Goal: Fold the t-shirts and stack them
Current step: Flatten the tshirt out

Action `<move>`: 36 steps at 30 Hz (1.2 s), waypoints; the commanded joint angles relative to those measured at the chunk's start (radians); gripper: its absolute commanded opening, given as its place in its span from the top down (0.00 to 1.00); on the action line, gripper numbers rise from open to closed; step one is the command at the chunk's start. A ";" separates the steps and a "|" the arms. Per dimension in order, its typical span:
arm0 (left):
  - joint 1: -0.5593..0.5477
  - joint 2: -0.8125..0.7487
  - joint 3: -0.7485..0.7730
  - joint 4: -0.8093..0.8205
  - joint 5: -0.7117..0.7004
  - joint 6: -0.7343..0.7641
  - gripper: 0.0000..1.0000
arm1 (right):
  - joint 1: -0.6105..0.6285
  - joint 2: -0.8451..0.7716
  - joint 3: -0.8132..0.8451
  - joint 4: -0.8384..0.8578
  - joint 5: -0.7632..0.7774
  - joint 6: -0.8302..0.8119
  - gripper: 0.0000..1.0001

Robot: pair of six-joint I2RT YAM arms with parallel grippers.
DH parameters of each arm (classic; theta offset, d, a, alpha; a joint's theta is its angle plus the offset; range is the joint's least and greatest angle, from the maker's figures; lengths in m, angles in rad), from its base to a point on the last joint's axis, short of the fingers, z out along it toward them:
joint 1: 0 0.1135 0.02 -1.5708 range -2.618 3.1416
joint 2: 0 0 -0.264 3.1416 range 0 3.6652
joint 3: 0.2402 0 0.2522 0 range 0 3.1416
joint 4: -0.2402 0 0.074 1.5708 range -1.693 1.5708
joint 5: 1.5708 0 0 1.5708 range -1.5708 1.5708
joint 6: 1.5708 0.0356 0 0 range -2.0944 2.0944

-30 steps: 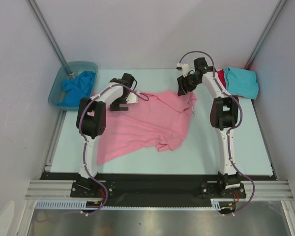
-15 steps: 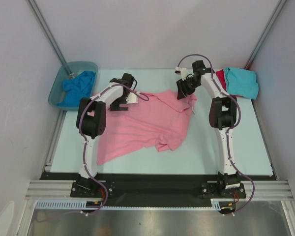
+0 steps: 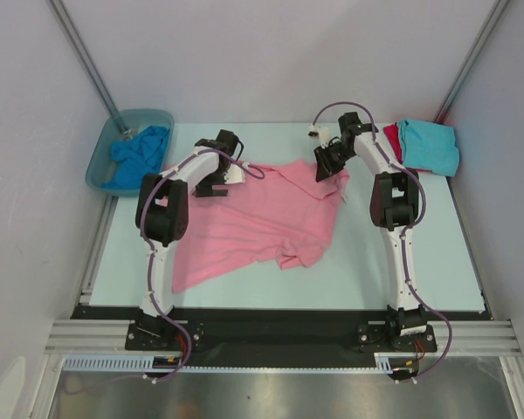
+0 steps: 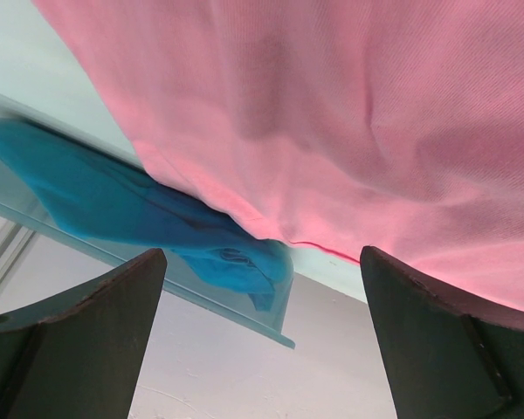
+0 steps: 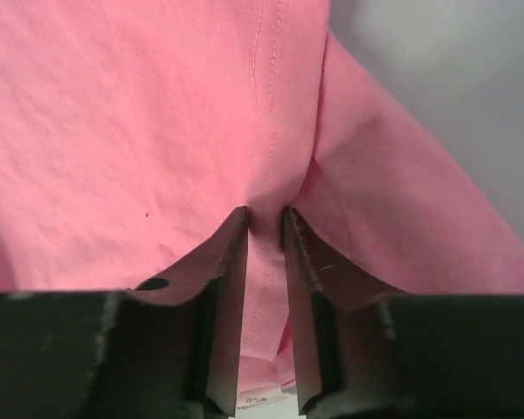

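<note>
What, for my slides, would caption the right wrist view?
Right gripper, jaws pinching a raised fold of the pink t-shirt.

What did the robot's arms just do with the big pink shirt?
The right gripper settled onto the far right corner of the pink t-shirt and closed its fingers on a fold of cloth. The left gripper stayed wide open over the shirt's far left edge. The shirt, the turquoise t-shirt and the tub did not move.

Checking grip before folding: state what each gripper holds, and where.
Right gripper pinches a fold of the pink t-shirt at its far right corner; left gripper open, empty.
</note>
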 commanded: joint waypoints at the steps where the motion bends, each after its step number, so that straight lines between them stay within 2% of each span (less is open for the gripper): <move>1: 0.001 -0.045 0.010 0.004 0.008 0.005 0.00 | 0.007 0.001 0.002 -0.011 -0.013 -0.001 0.80; 5: 0.001 -0.045 0.010 0.005 0.009 0.005 0.00 | 0.012 -0.013 0.000 -0.012 -0.013 0.004 0.99; 6: 0.000 -0.045 0.010 0.005 0.011 0.005 0.00 | 0.012 -0.018 0.002 -0.012 -0.010 0.002 1.00; 20: 0.000 -0.050 -0.002 0.013 0.026 -0.008 0.00 | 0.107 -0.254 -0.014 -0.020 0.007 -0.133 1.00; 24: 0.000 -0.050 -0.008 0.015 0.032 -0.017 0.00 | 0.130 -0.292 -0.046 0.006 0.082 -0.182 1.00; 28: -0.003 -0.054 -0.011 0.015 0.039 -0.020 0.00 | 0.131 -0.298 -0.089 0.115 0.191 -0.226 1.00; 36: -0.013 -0.070 -0.017 0.016 0.037 -0.012 0.00 | 0.104 -0.184 -0.083 0.334 0.413 -0.296 1.00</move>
